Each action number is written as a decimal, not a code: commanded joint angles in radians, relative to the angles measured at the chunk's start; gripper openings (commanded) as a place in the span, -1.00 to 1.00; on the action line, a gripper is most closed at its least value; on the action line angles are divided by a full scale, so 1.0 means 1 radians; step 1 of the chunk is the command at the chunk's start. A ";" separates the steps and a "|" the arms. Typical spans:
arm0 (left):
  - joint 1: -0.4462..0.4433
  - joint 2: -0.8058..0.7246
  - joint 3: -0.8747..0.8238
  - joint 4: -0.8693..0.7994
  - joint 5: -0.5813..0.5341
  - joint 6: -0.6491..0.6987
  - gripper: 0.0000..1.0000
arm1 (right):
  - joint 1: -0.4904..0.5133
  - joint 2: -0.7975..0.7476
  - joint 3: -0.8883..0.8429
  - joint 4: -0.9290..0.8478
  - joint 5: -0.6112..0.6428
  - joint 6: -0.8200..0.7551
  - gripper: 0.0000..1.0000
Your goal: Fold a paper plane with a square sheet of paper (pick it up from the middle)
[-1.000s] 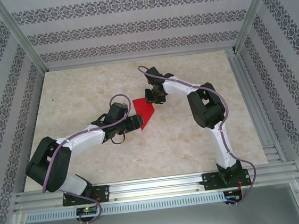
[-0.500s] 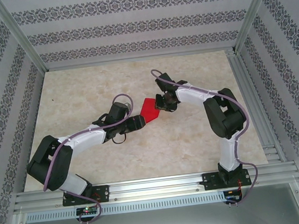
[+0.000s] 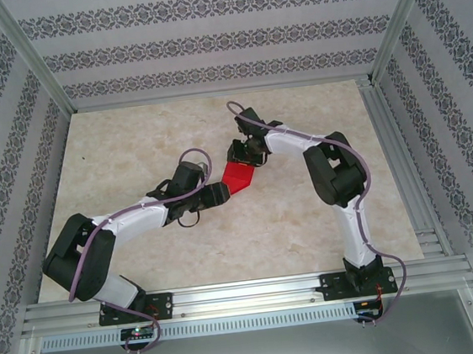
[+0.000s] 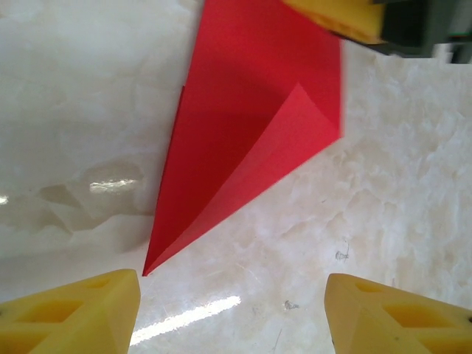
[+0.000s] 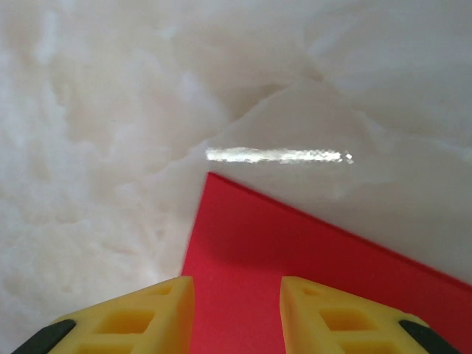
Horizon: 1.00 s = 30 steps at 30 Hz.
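The square sheet of paper (image 3: 237, 177) is bright red and lies flat mid-table, folded into a wedge with a sharp point. In the left wrist view the paper (image 4: 243, 125) shows a raised diagonal flap, and its point ends just ahead of my left finger (image 4: 74, 313). My left gripper (image 3: 218, 193) (image 4: 232, 317) is open over bare table at the paper's near-left tip. My right gripper (image 3: 241, 154) (image 5: 236, 317) hovers over the paper's far edge, open, with the flat red paper (image 5: 295, 251) showing through the gap. A right finger (image 4: 339, 16) is at the top of the left wrist view.
The marble-patterned tabletop (image 3: 132, 146) is bare around the paper. Patterned walls and aluminium frame rails (image 3: 232, 296) enclose the table. The two arms meet near the centre, their wrists close together.
The right gripper swung out to the right, came back over the paper's far edge and opened wider. The paper looks narrower and has shifted slightly. The left gripper closed a little.
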 commanded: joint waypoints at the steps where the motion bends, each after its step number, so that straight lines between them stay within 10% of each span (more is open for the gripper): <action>1: -0.025 0.002 0.013 0.077 0.050 0.065 0.31 | -0.012 0.021 0.025 -0.041 0.010 -0.027 -0.27; 17: -0.119 0.026 0.073 0.058 0.015 0.279 0.32 | -0.025 -0.224 -0.298 0.028 0.014 0.059 -0.23; 30: -0.074 0.172 0.209 0.054 -0.017 0.281 0.09 | -0.140 -0.471 -0.542 0.227 -0.073 0.068 0.28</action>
